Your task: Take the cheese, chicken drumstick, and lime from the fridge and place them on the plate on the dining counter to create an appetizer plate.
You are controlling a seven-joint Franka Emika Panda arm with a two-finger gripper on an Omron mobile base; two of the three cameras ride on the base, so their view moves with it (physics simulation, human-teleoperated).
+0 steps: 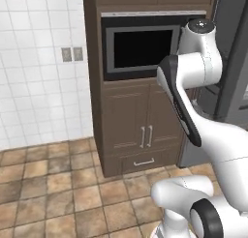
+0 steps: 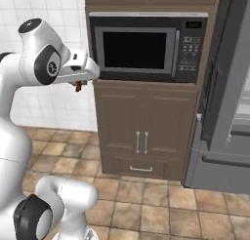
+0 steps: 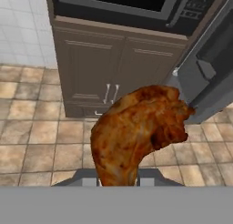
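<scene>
A reddish-brown chicken drumstick (image 3: 136,132) rises from between my fingertips in the hand view, and my gripper is shut on its lower end. In the right base view the gripper (image 2: 78,84) hangs at the upper left with the small brown drumstick (image 2: 78,87) under it, in front of the white tiled wall and left of the microwave. The grey fridge (image 2: 229,88) stands at the right with its dark door swung open, and it also shows behind my arm as the fridge (image 1: 232,63). The cheese, lime, plate and dining counter are out of view.
A black built-in microwave (image 2: 141,49) sits in a tall brown cabinet (image 2: 141,131) with two doors and a drawer, straight ahead. Brown floor tiles (image 1: 58,184) stretch to the left, below a white tiled wall (image 1: 38,63).
</scene>
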